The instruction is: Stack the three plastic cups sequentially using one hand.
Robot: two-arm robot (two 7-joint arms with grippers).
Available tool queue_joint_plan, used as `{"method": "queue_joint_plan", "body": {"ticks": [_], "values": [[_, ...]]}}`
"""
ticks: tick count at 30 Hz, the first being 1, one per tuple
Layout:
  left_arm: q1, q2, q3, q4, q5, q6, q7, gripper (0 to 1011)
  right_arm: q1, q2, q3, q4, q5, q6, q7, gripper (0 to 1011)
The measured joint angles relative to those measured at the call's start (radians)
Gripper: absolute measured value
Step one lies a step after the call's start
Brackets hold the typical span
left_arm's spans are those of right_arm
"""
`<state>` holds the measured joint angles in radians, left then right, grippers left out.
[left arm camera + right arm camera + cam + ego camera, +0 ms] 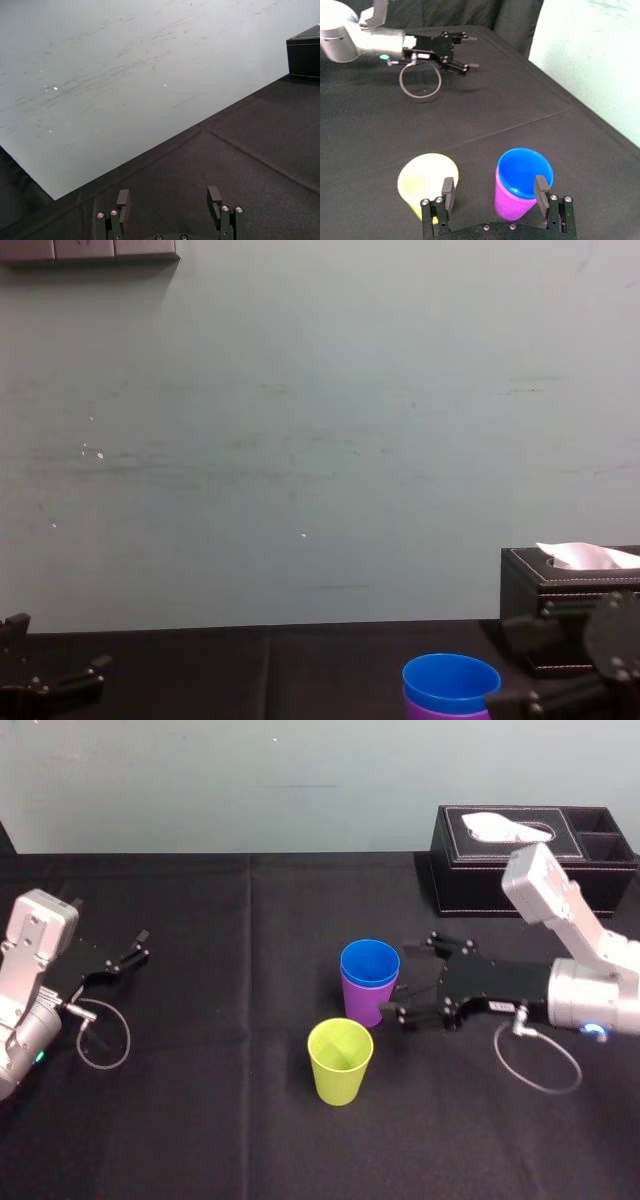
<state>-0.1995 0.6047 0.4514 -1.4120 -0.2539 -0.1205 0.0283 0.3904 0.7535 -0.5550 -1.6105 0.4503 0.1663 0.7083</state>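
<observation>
The blue cup (369,963) sits nested inside the purple cup (362,1001) at the table's middle; the pair also appears as blue cup (525,171) in purple cup (512,201), and blue cup (451,681). The yellow-green cup (340,1061) stands upright just in front and to the left of them, also seen as yellow-green cup (427,182). My right gripper (402,982) is open just right of the stacked pair, fingers apart with nothing between them; in its wrist view the right gripper (493,187) frames both cups. My left gripper (132,949) rests open at the far left.
A black tissue box (530,845) stands at the back right behind my right arm. A black cloth (200,1120) covers the table, with room in front and left of the cups. A pale wall (300,440) backs the table.
</observation>
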Motion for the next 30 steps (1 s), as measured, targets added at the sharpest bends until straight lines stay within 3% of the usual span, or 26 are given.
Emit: {"method": "queue_joint_plan", "body": {"ticks": [7,13,30], "values": [[0.000,0.000,0.000,0.000,0.000,0.000,0.000,1011,-0.060,0.045,0.014,-0.031,0.032,-0.018,0.018,1003],[0.000,0.000,0.000,0.000,0.000,0.000,0.000,1011,-0.082,0.063,-0.001,-0.034,0.041,-0.025,0.052,1003],[0.000,0.000,0.000,0.000,0.000,0.000,0.000,1011,-0.032,0.033,-0.085,0.033,0.027,-0.030,0.135,1003]]}}
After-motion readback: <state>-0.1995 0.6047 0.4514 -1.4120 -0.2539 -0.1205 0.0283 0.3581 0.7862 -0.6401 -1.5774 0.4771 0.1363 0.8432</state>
